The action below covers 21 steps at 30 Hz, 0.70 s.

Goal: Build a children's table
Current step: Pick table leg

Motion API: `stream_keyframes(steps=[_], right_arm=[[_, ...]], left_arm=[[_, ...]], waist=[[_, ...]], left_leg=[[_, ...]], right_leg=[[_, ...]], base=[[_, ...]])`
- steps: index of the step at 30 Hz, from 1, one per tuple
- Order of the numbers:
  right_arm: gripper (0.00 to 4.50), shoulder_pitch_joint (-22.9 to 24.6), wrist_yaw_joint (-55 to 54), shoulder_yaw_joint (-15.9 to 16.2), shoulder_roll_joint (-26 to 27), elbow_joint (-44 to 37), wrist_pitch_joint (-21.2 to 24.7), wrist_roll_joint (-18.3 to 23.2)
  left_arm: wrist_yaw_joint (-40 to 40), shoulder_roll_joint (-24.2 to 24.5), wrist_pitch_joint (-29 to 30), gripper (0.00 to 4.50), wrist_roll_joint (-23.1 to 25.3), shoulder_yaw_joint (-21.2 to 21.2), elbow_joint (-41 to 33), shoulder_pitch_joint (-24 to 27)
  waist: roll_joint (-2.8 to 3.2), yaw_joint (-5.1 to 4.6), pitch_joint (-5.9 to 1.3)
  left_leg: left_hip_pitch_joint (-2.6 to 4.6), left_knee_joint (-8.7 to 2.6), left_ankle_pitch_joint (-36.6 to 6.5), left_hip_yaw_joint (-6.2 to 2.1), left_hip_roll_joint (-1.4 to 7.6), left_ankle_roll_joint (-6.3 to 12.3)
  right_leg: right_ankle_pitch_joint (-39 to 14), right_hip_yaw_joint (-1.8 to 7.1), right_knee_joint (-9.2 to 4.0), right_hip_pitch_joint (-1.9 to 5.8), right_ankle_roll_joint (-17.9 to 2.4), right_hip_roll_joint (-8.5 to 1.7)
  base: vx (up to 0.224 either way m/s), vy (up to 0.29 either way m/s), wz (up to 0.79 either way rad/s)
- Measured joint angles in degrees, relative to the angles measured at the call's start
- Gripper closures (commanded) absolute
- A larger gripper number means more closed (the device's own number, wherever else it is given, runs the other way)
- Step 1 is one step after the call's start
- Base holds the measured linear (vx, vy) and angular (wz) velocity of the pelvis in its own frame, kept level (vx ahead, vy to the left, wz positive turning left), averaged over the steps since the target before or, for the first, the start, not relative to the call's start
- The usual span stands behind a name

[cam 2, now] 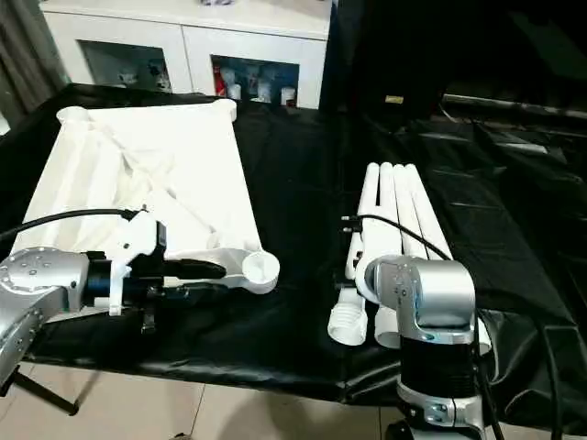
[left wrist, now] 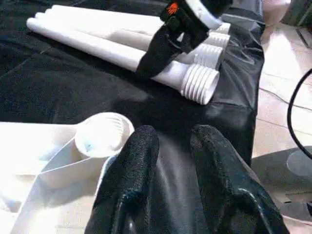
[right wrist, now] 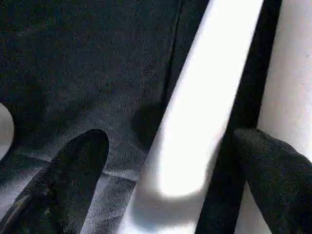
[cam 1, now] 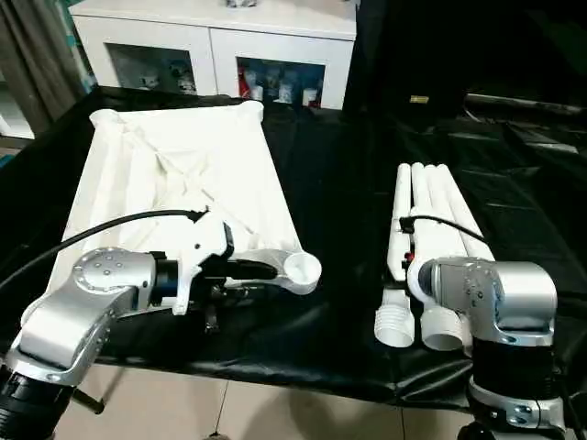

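The children's table top point(cam 1: 174, 174) lies upside down on the left of the black cloth, ribbed underside up. Its near right corner socket point(cam 1: 303, 269) faces me. My left gripper point(left wrist: 173, 141) hovers well above the cloth just beside that socket, its black fingers point(left wrist: 141, 161) a little apart with only cloth between them. Several white tubular legs point(cam 1: 431, 202) lie side by side on the right, threaded ends point(cam 1: 396, 325) toward me. My right gripper point(right wrist: 170, 139) hangs open over one leg point(right wrist: 190, 122), fingers wide on either side of it without touching.
A white glass-door cabinet point(cam 1: 215, 41) stands behind the big table draped in black cloth point(cam 1: 339, 183). The cloth's front edge drops to a tiled floor point(cam 1: 275, 412) close under both forearms. A black cable point(cam 1: 110, 225) loops over my left arm.
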Motion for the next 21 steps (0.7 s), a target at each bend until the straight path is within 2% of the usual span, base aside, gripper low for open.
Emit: stream_keyframes(steps=[4, 5, 7, 13, 14, 18, 21], right_arm=[[0.04, 0.4, 0.0, 0.5, 0.3, 1.1, 0.6, 0.0], [0.30, 0.4, 0.0, 0.2, 0.6, 1.4, 0.6, 0.0], [0.30, 0.4, 0.0, 0.0, 0.9, 2.4, 0.3, 0.0], [0.83, 0.4, -0.1, -0.1, 0.9, 4.2, -1.0, 0.0], [1.06, 0.4, -0.3, -0.5, 1.2, 4.8, -1.3, 0.0], [1.25, -0.1, -0.8, -2.0, 1.9, 6.2, -2.2, 0.0], [1.60, -0.2, -1.3, -2.6, 2.2, 6.9, -3.0, 0.0]], left_arm=[[0.0, 0.0, 0.4, 3.04, 0.0, -0.7, -0.1, 0.0], [-0.1, 0.0, 0.5, 3.04, 0.0, -1.0, -0.2, 0.0], [-0.1, 0.0, 1.0, 3.04, 0.0, -1.3, -0.6, 0.0], [-0.1, 0.0, 1.1, 3.04, 0.2, -2.3, -0.7, -0.1], [-0.1, 0.0, 1.1, 2.76, 0.4, -2.4, -0.7, -0.2], [0.0, 0.0, 0.9, 2.64, 1.4, -3.2, -0.7, -0.2], [0.1, 0.2, 0.8, 2.25, 1.6, -3.3, -0.7, -0.2]], waist=[[0.00, 0.06, 0.00], [0.00, 0.04, 0.00], [-0.02, 0.03, -0.01], [-0.16, 0.04, -0.05], [-0.18, 0.04, -0.05], [-0.38, 0.05, -0.14], [-0.53, 0.04, -0.23]], left_leg=[[0.00, 0.00, 0.0, 0.00, 0.00, -0.02], [0.00, 0.00, 0.0, 0.00, 0.00, -0.02], [0.00, 0.00, 0.0, 0.00, 0.00, -0.02], [0.00, 0.00, 0.0, 0.02, 0.01, -0.03], [0.00, 0.00, 0.0, 0.02, 0.01, -0.03], [0.01, 0.00, 0.0, 0.03, 0.02, -0.04], [0.01, 0.00, 0.0, 0.03, 0.02, -0.04]], right_leg=[[0.0, 0.00, 0.00, 0.00, 0.0, 0.00], [0.0, 0.01, 0.00, 0.00, 0.0, 0.00], [0.0, 0.00, 0.01, 0.00, 0.0, 0.00], [0.0, 0.00, 0.01, 0.00, 0.0, 0.00], [0.0, 0.00, 0.01, 0.00, 0.0, 0.00], [0.0, 0.00, 0.01, 0.00, 0.0, 0.00], [0.0, 0.00, 0.01, 0.01, 0.0, 0.00]], base=[[0.000, 0.000, 0.00], [0.000, 0.000, 0.00], [0.000, 0.000, 0.00], [0.000, 0.000, 0.00], [0.000, 0.000, 0.00], [0.000, 0.000, 0.00], [0.000, 0.000, 0.00]])
